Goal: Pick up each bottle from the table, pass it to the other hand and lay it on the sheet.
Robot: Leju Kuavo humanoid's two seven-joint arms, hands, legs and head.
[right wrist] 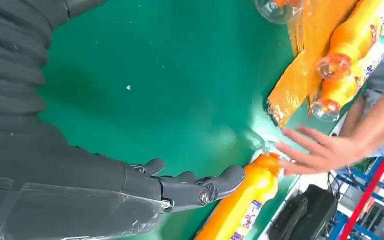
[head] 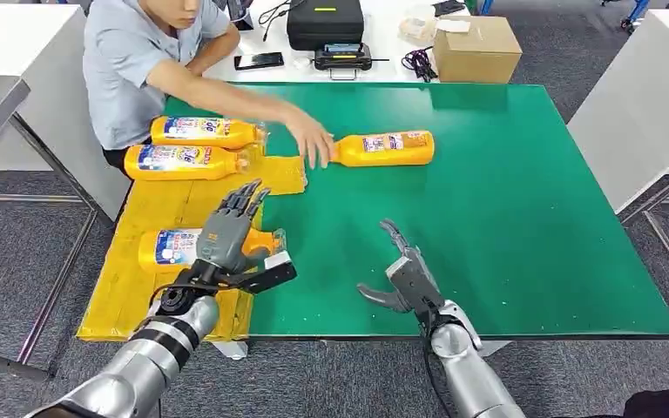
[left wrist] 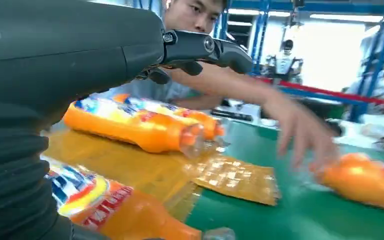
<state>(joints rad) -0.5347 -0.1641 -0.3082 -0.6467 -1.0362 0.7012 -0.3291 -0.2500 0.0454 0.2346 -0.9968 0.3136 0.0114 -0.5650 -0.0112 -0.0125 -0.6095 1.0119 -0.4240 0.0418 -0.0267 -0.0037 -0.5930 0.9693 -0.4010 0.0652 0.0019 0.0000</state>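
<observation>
Several orange bottles with clear caps are in the head view. Two lie side by side at the far end of the yellow sheet, and a third lies nearer me on it. My left hand hovers just above this third bottle with fingers stretched out, holding nothing. Another bottle lies on the green table top, its cap end touched by a person's hand. My right hand is open above the table's front edge, well short of that bottle.
The person sits at the far left corner, arm reaching across the sheet. Behind the green table top stand a cardboard box, a black case and a phone. White tables flank both sides.
</observation>
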